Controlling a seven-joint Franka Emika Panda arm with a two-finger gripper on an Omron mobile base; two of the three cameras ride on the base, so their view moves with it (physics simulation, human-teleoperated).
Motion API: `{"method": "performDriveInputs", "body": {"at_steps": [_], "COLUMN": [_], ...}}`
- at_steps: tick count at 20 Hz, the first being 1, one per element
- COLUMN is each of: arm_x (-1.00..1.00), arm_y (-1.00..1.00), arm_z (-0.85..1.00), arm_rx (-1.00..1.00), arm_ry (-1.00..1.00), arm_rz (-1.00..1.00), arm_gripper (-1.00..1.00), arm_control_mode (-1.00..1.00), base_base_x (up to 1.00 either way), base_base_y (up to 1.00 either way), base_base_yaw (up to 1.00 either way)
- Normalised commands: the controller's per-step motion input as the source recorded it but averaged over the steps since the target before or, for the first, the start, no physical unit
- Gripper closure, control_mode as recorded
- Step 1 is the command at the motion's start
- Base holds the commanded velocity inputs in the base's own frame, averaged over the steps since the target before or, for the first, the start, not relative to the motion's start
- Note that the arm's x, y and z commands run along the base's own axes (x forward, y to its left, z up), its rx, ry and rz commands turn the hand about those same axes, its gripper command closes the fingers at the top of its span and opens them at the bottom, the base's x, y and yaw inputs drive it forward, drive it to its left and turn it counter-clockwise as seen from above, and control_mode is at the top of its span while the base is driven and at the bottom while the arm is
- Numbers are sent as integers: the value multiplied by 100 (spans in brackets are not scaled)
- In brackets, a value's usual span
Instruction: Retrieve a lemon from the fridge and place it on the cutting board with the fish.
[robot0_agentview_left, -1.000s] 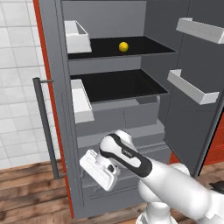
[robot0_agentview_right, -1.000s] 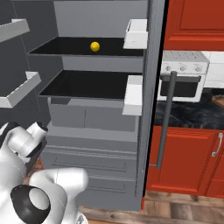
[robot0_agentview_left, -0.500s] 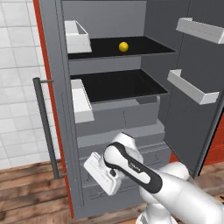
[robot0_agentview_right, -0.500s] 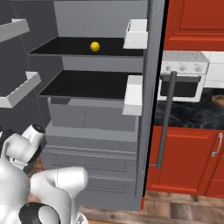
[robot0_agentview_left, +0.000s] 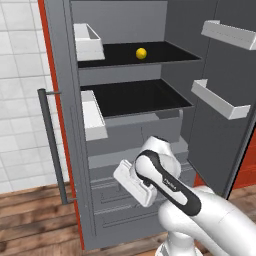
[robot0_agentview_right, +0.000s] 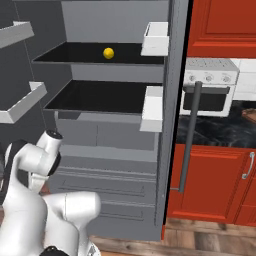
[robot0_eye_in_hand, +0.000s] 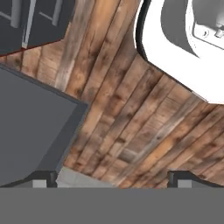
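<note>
Up on the fridge (robot0_agentview_left: 125, 65) shelf sits the small round bright-yellow lemon (robot0_agentview_left: 141, 53).

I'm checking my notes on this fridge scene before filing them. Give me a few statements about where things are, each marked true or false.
1. The lemon lies on the fridge's upper black shelf. True.
2. The fridge doors are closed. False: they stand open, with shelves and white door bins exposed.
3. The gripper is shut on the lemon. False: its fingertips stand wide apart with nothing between them, looking down at the wooden floor.
4. The lower black shelf has nothing on it. True.
5. A white toaster oven sits on the counter to the right of the fridge in the right base view. True.
</note>
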Motion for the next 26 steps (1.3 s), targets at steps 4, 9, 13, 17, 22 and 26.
{"method": "performDriveInputs", "body": {"at_steps": [4,9,13,17,22,26], "arm_x": [77,82,76,32,7,-5], "arm_y": [-95,-91,-73,-35,-33,-22], "arm_z": [2,0,0,0,0,0], "arm_rx": [0,0,-9,-41,-47,-28], "arm_ry": [-23,-27,-21,-23,-25,-25], "arm_rz": [21,33,47,56,52,36], "arm_gripper": [-100,-100,-100,-100,-100,-100], "arm_control_mode": [-100,-100,-100,-100,-100,-100], "base_base_x": [0,0,0,0,0,0], "base_base_y": [0,0,0,0,0,0], "base_base_yaw": [0,0,0,0,0,0]}}
